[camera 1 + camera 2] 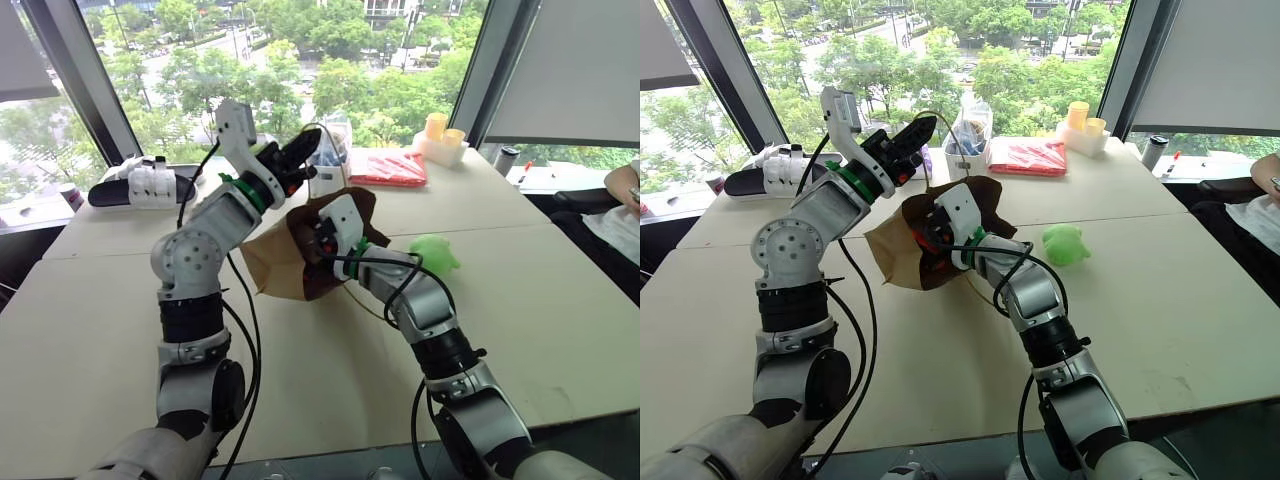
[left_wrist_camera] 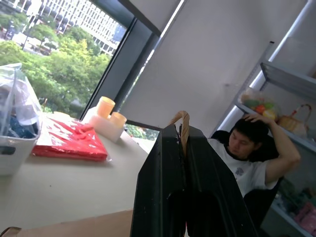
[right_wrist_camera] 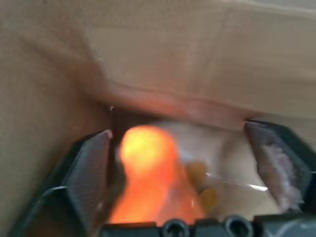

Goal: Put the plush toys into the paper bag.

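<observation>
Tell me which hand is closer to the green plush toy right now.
Right. The right hand is inside the paper bag, just beside the green plush toy. The left hand is raised above the bag's far side, holding its string handle, farther off.

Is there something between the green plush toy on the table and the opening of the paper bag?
Yes. The right gripper is inside the paper bag, open around the orange plush toy, so it fills the mouth. The green plush toy lies on the table beside that forearm. The left gripper, shut, holds up a bag handle.
</observation>
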